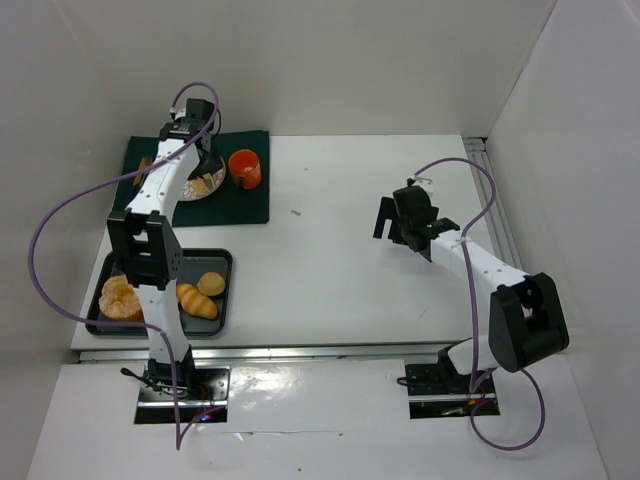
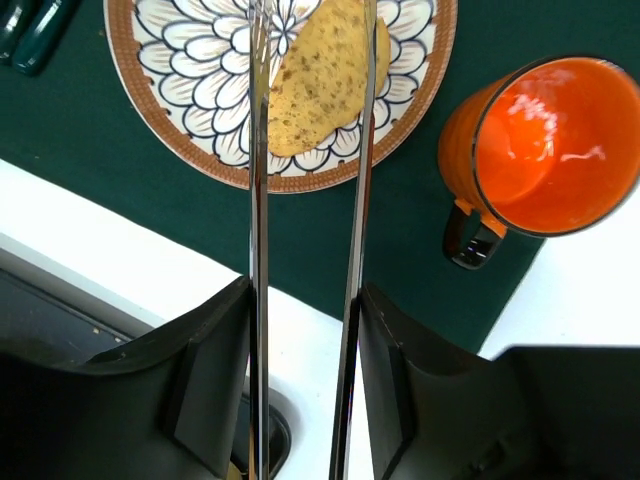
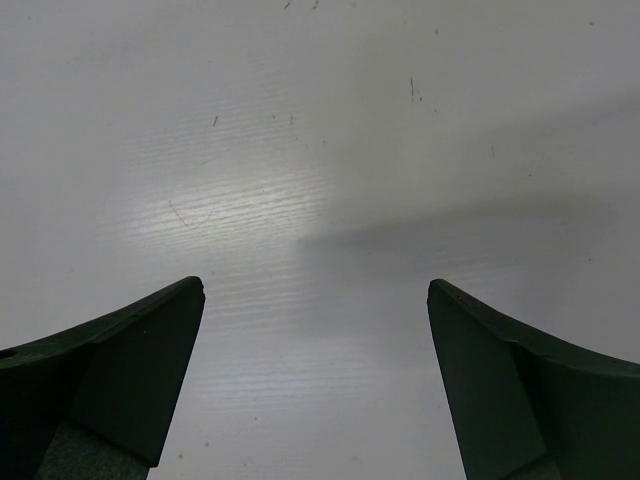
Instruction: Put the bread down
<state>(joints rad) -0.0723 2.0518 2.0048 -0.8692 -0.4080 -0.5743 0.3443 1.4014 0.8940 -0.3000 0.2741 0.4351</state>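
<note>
The seeded tan bread slice (image 2: 320, 80) lies flat on the round flower-patterned plate (image 2: 190, 70), on the dark green cloth mat (image 2: 400, 250) at far left. The left gripper (image 2: 312, 30) hangs over it, long metal fingers (image 2: 258, 200) narrowly apart beside the slice; whether they pinch it I cannot tell. The right gripper (image 3: 315, 290) gapes wide over the white table (image 3: 320, 120), probably kept clear. One slice, one plate, one orange ceramic mug (image 2: 545, 140), three golden rolls (image 1: 210, 284) in the near-left black tray (image 1: 226, 290)
</note>
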